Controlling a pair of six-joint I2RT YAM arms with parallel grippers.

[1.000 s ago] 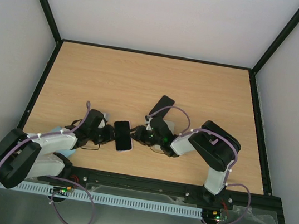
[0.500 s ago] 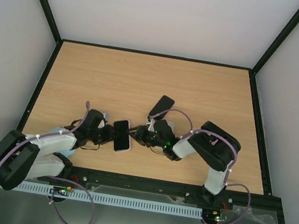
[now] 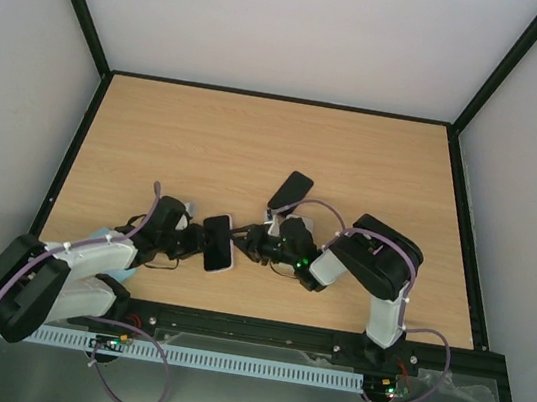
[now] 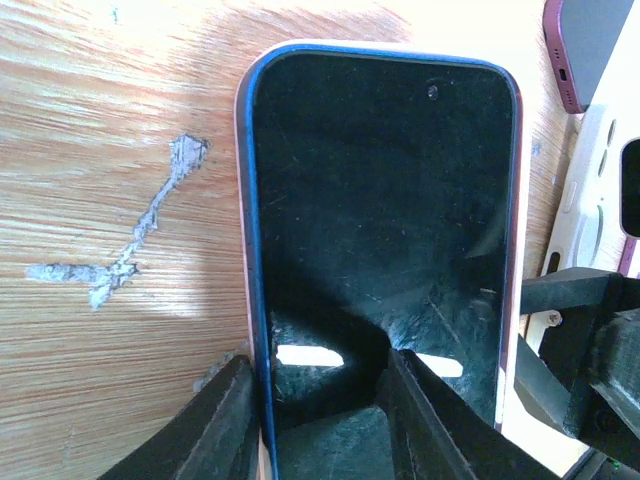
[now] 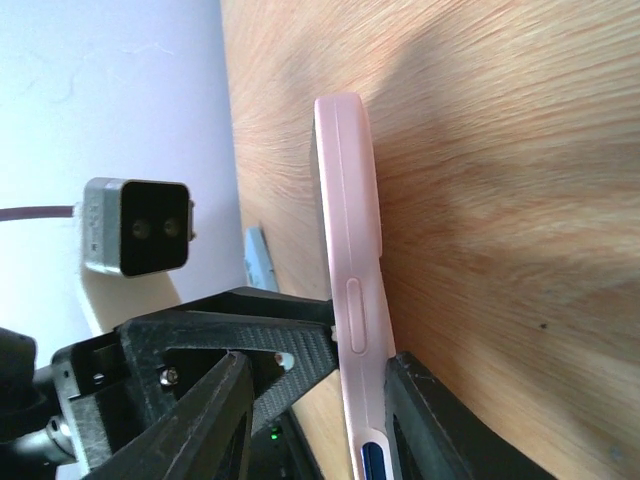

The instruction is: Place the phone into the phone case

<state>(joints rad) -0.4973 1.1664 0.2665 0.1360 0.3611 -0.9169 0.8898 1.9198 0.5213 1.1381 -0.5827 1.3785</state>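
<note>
The phone [image 3: 219,244], black screen with a blue rim, lies in a pink phone case between my two grippers near the table's front. In the left wrist view the phone [image 4: 380,200] fills the frame, with the case [image 4: 242,250] showing as a thin pink border. My left gripper [image 3: 193,242] [image 4: 318,372] is open: one finger is outside the phone's left edge, the other over the screen. My right gripper [image 3: 245,243] [image 5: 315,400] is open around the case's edge [image 5: 350,250]. Its right finger [image 5: 440,420] touches the case; the left finger stands apart.
A dark maroon phone-shaped object [image 3: 291,190] [image 4: 590,50] lies just behind the right gripper. A white case-like piece with camera cutouts [image 4: 600,190] sits by the phone's right side. The wooden table [image 3: 207,141] has black rails along its edges.
The phone in its case and both grippers have barely moved sideways. The right arm has turned its gripper a little.
</note>
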